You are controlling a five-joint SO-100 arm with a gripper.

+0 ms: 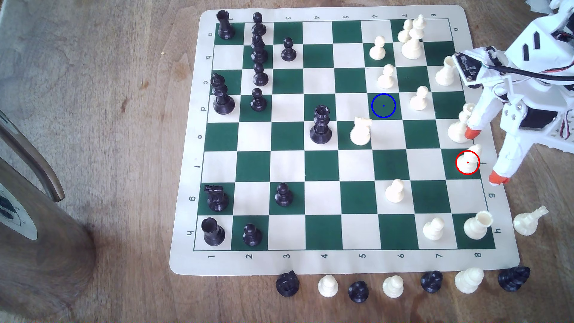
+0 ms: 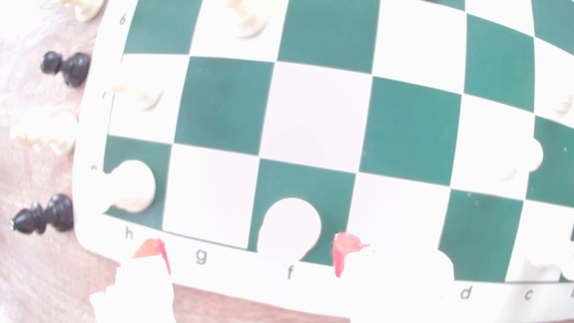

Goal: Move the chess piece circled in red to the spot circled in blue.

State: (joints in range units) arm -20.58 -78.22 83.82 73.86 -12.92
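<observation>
The red-ringed cream bishop (image 1: 468, 161) stands on a dark green square in row f at the board's edge, on the exterior view's right. From the wrist camera the same bishop (image 2: 289, 229) shows as a pale round shape above the letter f. My gripper (image 1: 486, 156) is open, its two orange-tipped white fingers (image 1: 472, 133) spread just off the board's edge, one on each side of the bishop and touching nothing. The blue-ringed spot (image 1: 383, 105) is a dark green square in row d, bare, several squares toward the exterior view's left.
A white queen (image 1: 459, 125) stands right beside the upper finger. A white knight (image 1: 360, 130) and pawns (image 1: 419, 98) stand near the blue ring. A white rook (image 1: 476, 225) fills the corner, a white piece (image 1: 529, 221) stands off the mat, and captured pieces (image 1: 393, 285) line the near edge.
</observation>
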